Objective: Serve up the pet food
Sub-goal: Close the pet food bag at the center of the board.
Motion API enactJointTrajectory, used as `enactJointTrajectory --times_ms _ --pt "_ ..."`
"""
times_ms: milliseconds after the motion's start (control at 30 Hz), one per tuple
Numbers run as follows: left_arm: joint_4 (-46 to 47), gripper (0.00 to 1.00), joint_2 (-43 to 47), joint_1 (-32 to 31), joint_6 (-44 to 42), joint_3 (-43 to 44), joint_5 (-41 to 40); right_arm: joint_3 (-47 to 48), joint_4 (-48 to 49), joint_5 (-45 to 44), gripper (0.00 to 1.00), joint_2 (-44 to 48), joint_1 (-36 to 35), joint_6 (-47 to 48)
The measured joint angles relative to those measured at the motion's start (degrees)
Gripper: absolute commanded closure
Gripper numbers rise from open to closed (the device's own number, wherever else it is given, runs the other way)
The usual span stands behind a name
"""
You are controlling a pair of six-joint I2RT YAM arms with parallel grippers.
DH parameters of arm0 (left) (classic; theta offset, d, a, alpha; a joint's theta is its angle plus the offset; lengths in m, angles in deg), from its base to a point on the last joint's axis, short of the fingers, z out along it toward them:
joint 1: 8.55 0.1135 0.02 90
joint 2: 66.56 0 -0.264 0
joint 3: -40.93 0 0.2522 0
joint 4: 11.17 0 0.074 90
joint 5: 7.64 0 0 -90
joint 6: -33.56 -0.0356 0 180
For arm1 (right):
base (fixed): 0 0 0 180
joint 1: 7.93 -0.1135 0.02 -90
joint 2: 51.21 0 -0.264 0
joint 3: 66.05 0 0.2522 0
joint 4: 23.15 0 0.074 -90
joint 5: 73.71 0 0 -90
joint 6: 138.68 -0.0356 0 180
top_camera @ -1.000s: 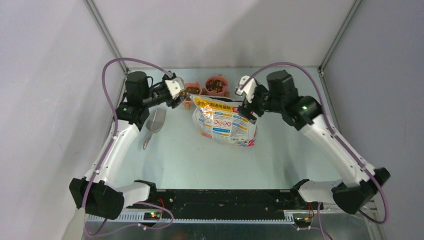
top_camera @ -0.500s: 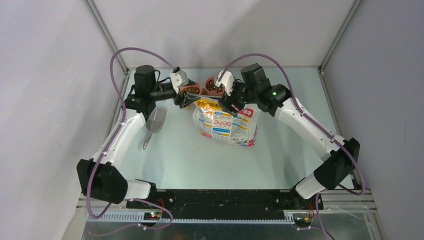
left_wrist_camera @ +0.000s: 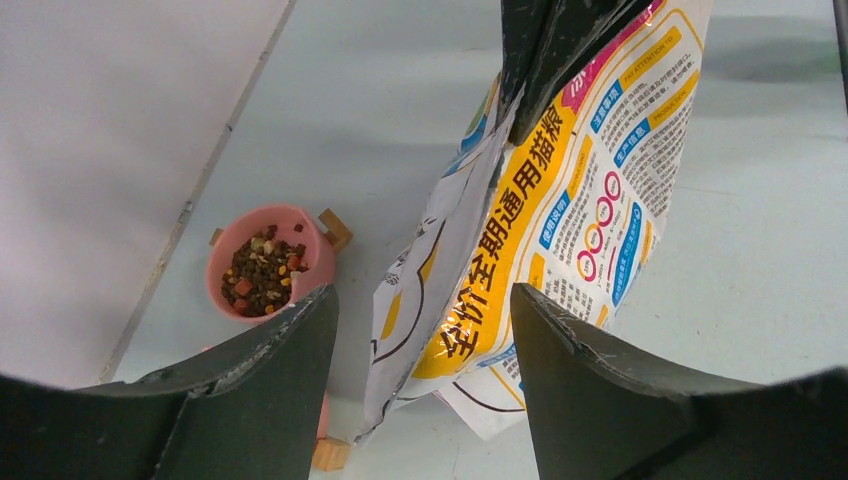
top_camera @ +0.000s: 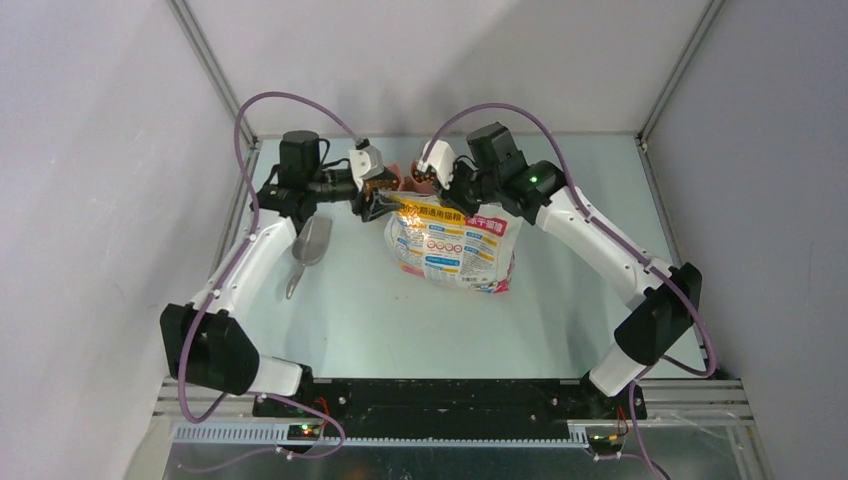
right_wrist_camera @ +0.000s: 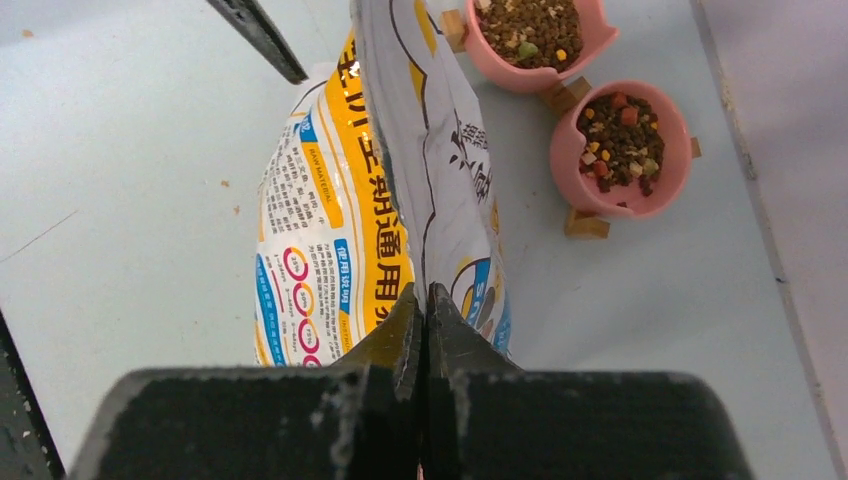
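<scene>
The printed cat-food bag stands in the middle of the table. My right gripper is shut on its upper edge, with the bag hanging below the fingers. The left gripper is open, and the bag's other top corner sits between its fingers without being pinched. Pet food fills two pink bowls just behind the bag; one bowl with pet food shows in the left wrist view. Seen from above, the left gripper and right gripper meet at the bag's top.
A grey metal scoop lies on the table left of the bag, under the left arm. The pink bowls stand on small wooden feet near the back wall. Metal frame posts rise at both back corners.
Both arms swung inward to the top of the bag. The right gripper went from open to shut on the bag's upper edge. The left gripper stayed open.
</scene>
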Motion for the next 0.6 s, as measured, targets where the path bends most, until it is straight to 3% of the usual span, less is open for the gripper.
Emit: enactJointTrajectory --times_ms 600 --pt "-8.87 0.30 -0.90 -0.76 -6.45 4.92 2.58 9.97 -21.31 21.44 1.00 -2.86 8.70 4.17"
